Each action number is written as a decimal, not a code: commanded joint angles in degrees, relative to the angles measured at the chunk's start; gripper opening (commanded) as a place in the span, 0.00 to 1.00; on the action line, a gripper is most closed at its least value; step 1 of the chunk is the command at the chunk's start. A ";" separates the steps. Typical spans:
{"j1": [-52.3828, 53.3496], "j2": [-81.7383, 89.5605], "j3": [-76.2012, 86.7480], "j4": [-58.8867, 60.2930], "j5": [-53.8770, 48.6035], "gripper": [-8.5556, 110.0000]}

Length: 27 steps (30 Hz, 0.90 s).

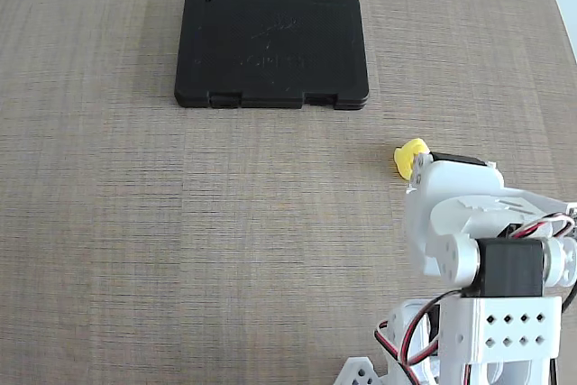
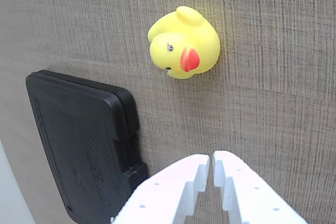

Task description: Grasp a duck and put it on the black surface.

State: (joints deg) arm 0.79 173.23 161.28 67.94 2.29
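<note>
The yellow duck [image 2: 184, 43] sits on open woodgrain table [image 1: 135, 241], well apart from the black surface [image 1: 271, 49]. The white gripper [image 2: 211, 160] hovers near it, empty, jaws seemingly nearly together.

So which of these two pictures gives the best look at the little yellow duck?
The wrist view: the duck shows whole on the table, with orange-red beak and a dark eye, clear of the tool. In the fixed view the duck is only a small yellow blob, partly hidden behind the white arm.

Bright even light, soft faint shadows, both views sharp, no glare
</note>
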 commanded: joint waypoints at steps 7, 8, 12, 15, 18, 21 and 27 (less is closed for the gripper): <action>-0.44 -45.18 -19.25 -10.37 -0.44 0.07; -0.44 -47.99 -19.86 -11.25 -0.44 0.07; 0.09 -55.81 -21.80 -13.97 -0.44 0.07; 0.35 -58.27 -22.41 -15.56 -0.44 0.10; 0.35 -59.15 -22.76 -16.08 -0.44 0.17; 0.53 -59.06 -22.76 -16.08 0.00 0.27; 0.62 -59.41 -22.85 -16.17 0.26 0.39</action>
State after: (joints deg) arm 0.88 114.43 141.06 52.29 2.37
